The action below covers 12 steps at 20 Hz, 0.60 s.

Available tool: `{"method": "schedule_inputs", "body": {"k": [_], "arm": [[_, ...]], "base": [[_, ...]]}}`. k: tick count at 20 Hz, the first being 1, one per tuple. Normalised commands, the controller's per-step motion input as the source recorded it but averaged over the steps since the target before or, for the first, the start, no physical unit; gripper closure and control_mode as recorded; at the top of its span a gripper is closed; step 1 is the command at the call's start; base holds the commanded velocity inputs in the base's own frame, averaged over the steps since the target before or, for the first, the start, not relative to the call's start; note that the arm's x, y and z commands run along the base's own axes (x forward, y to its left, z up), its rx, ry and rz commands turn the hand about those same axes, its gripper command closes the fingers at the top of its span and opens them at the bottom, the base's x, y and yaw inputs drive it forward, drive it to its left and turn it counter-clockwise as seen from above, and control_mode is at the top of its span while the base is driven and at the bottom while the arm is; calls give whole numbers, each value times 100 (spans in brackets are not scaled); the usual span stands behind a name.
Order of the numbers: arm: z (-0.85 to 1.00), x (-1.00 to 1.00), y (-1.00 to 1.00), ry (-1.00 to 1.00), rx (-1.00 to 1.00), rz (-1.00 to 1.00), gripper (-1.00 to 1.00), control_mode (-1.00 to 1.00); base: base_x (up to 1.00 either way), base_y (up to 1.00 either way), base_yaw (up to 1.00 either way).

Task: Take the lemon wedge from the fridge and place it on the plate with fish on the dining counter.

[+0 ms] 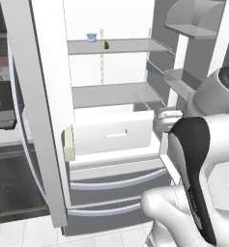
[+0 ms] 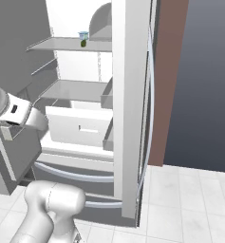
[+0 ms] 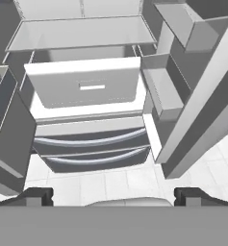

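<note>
Pincer stands spread to its full width in the hand view, its two dark fingertips far apart at 7 and 5 o'clock of the picture, with nothing between them and nothing touched. Beyond them lies the open fridge, its white inner drawer at the centre and the two steel bottom drawers below it, at 6 o'clock of that drawer. In the left base view the fridge has both doors swung wide, and the lemon wedge sits on the upper grey shelf, a small dark olive piece at about 12 o'clock of the frame. A pale blue cup stands just beside it, at its 10 o'clock. From the right base view the lemon wedge and the cup appear on that same shelf, near 11 o'clock.
</note>
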Motion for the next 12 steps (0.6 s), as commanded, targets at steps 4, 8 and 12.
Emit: {"method": "schedule_inputs", "body": {"k": [4,8,12], "arm": [[0,0,-67,0,18,5,-100,-100],[0,0,0,0,0,0,-100,-100],[0,0,0,0,0,0,-100,-100]], "base": [[0,0,0],[0,0,0],[0,0,0]]}}
